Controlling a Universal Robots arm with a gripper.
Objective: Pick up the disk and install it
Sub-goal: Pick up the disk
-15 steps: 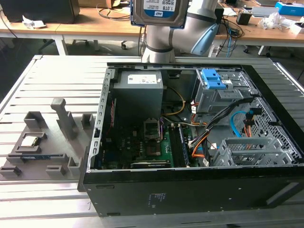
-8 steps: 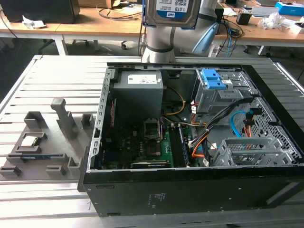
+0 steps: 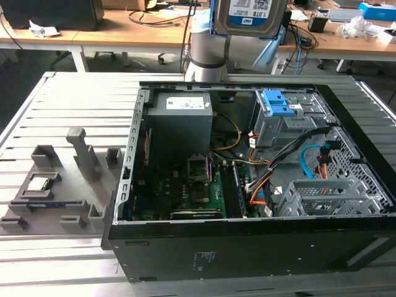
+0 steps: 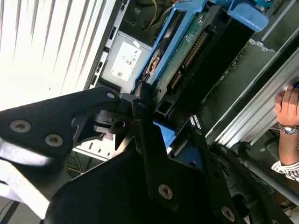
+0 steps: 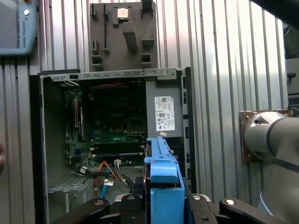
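Where the disk [image 3: 247, 15] is hanging: at the upper middle of the exterior view, label facing the room, lifted well above the open computer case [image 3: 247, 250]. I'd guess it is being carried that high so it is clearing the case wall and the cables.
Gripper [image 5: 164, 205]: its black fingers [image 5: 128, 207] are pressing in from both sides on the disk's blue carrier frame, closed down to the frame's width. In both wrist views the disk is standing on edge between them. Clamping the plastic frame is probably sparing the circuit-board side.
Drive cage [image 3: 279, 110]: sitting in the upper right part of the case in the exterior view, blue latches on top. The disk is hovering well apart from it and is not yet seated.
Case: lying on its side with the panel off, so everything inside is facing up toward the arm.
Fixture tray [image 3: 55, 185]: resting on the table at the exterior view's left with the processor chip [image 3: 40, 184] lying in a pocket, out of the way of the work.
Hand [image 4: 287, 109]: in the second wrist view a person's hand is resting by the table edge, well apart from the gripper.
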